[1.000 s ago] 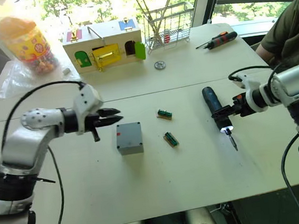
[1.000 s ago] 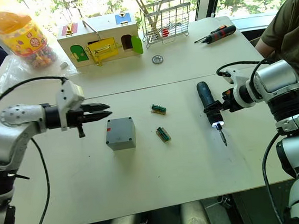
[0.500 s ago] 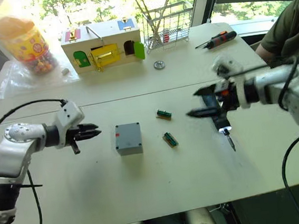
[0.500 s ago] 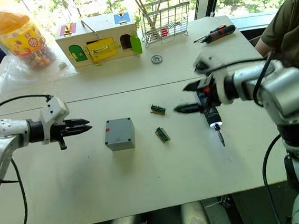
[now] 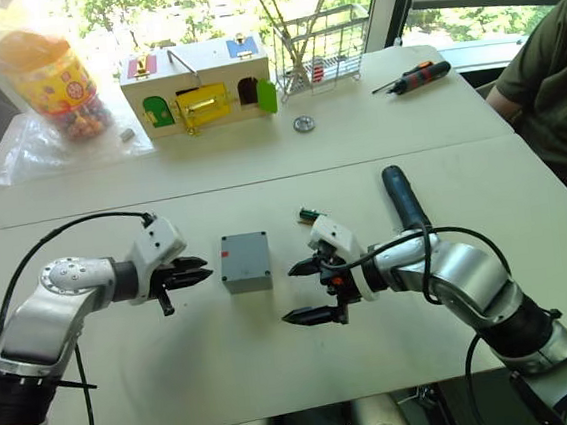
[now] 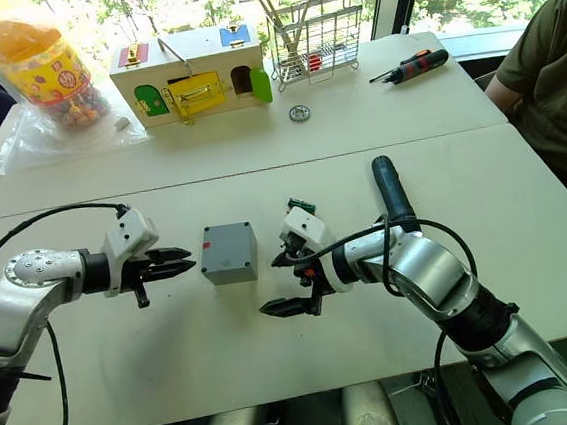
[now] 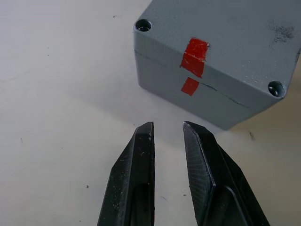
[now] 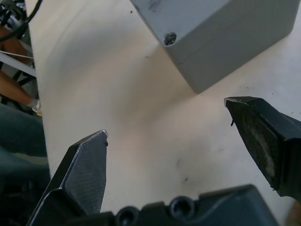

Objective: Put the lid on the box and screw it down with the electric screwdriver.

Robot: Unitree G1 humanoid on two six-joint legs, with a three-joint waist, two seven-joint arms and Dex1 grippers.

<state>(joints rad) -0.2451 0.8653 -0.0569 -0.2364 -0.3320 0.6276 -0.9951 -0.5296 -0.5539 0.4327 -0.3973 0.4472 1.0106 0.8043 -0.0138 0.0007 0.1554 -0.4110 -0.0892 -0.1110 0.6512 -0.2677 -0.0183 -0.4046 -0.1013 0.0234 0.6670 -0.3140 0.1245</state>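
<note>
Now that the right pincer (image 5: 309,290) has moved away from the electric screwdriver (image 5: 400,197) and swung across to the box (image 5: 245,261), we read the driving step as done or paused, since the tool lies alone on the tabletop (image 5: 482,183), behind the right forearm. A second ago that pincer sat at the tool's body, well to the right. The left pincer (image 5: 197,275) has also pulled back and dropped, so it now points at the box's red-marked side from just beside it.

The lid (image 7: 225,42) sits closed on the box, their seam running through the red mark (image 7: 194,59) in the left wrist view, and the box has stayed put mid-tabletop.

Our right arm reaches in low from the right, elbow out, fingers spread wide and empty, facing the box's near corner. Our left arm is bent, forearm level, fingers nearly together with a thin gap, gripping nothing.
</note>
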